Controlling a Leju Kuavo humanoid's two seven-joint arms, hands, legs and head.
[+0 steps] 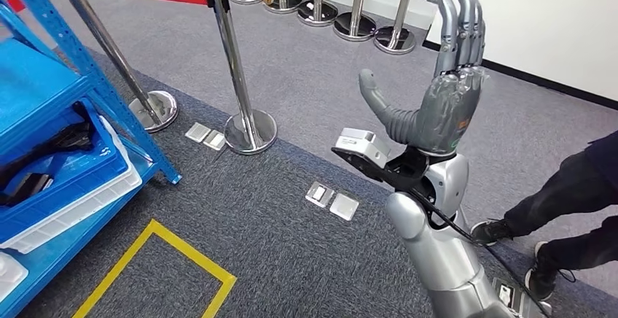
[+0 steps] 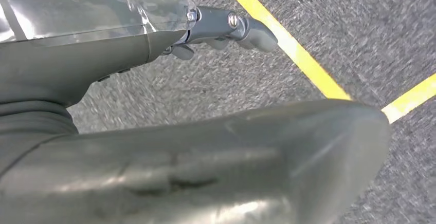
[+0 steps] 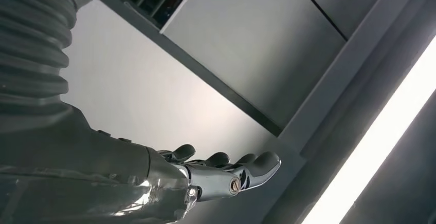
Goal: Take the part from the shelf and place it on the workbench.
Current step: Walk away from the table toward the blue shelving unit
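Blue shelf (image 1: 87,77): parts sit in its bins, not yet taken.
My right hand (image 1: 441,106): raised, fingers (image 1: 463,22) straight and together, empty.
My left hand (image 2: 154,147): grip unclear.

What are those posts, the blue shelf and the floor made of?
The posts look like polished metal, likely steel: mirror shine and reflections on the round bases. The blue shelf seems to be painted metal: punched holes along its upright. The floor is grey carpet, with a speckled, fibrous weave.
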